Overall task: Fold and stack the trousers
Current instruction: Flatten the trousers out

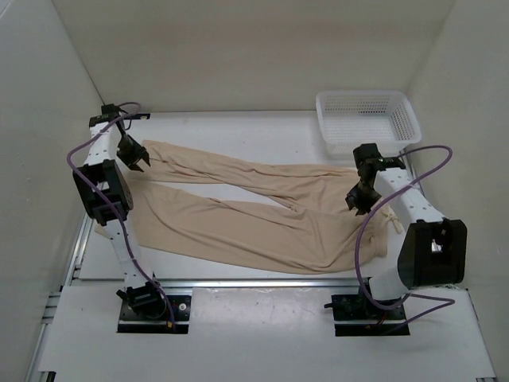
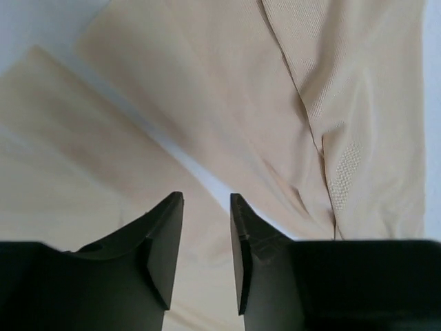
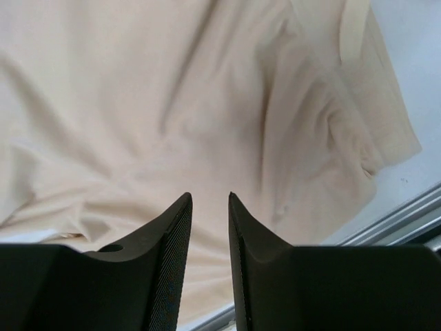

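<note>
The trousers [image 1: 254, 211] lay spread flat on the white surface [image 1: 238, 127], with the waist at the right and the two legs running left. The legs parted into a narrow V, the far leg reaching toward the back left corner and the near leg lying closer to the arm bases. The fabric was wrinkled, most of all near the waist. Part of the near leg's cuff lay hidden behind the left arm in the top view.

The left gripper [image 1: 137, 159] hung over the end of the far leg, near the cuff. In the left wrist view its fingers [image 2: 165, 241] stood a little apart with nothing between them, and both legs showed below with a sliver of bare surface in the gap. The fingertips did not touch the cloth.

The right gripper [image 1: 358, 200] hung over the waist end. In the right wrist view its fingers [image 3: 172, 248] were likewise slightly spread and pinched nothing, with rumpled fabric beneath them. The waist edge ended just short of a metal rail [image 3: 406, 214] at the near edge of the surface.

A white mesh basket [image 1: 334, 137] stood at the back right corner, apart from the trousers.
</note>
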`<state>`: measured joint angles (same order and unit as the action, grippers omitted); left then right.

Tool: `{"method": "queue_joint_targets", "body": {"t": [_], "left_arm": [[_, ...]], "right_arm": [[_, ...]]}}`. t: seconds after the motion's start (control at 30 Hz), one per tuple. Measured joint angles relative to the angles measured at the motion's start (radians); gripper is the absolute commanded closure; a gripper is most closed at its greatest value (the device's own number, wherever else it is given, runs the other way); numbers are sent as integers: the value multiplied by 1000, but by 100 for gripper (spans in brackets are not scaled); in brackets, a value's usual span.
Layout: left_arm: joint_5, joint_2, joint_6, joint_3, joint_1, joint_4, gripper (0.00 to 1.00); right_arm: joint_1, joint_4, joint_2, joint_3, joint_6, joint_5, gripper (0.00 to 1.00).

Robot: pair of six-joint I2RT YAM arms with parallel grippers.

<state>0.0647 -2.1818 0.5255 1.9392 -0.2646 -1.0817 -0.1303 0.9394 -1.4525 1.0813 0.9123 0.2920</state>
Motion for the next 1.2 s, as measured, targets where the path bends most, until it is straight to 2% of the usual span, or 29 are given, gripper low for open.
{"method": "queue_joint_targets", "body": {"t": [0.13,0.33,0.4,0.43,0.5,0.6,0.73,0.83,1.2], "left_arm": [[-5,-137,-8,121,0,-46,31],[-13,-244,-10,179,0,-97,29],[-15,-245,-10,184,0,-95,45],[-15,-247,-9,184,0,-97,57],[-14,-253,-12,184,0,-100,89],[-12,-254,-20,183,-1,-104,89],[-10,-245,-21,166,-2,-91,89],[-8,-233,-21,148,-10,-84,89],[17,-230,-21,153,-29,-86,89]], "right_arm": [[7,1,-76,80,-29,14,67],[61,-4,-175,151,-88,0,67],[98,-10,-199,168,-111,-12,66],[120,-14,-210,177,-123,-19,66],[161,-22,-237,202,-150,-40,65],[210,-26,-314,277,-196,-82,64],[226,-50,-438,382,-240,-112,53],[231,-55,-486,394,-251,-121,51],[282,-56,-384,264,-220,-29,51]]}}
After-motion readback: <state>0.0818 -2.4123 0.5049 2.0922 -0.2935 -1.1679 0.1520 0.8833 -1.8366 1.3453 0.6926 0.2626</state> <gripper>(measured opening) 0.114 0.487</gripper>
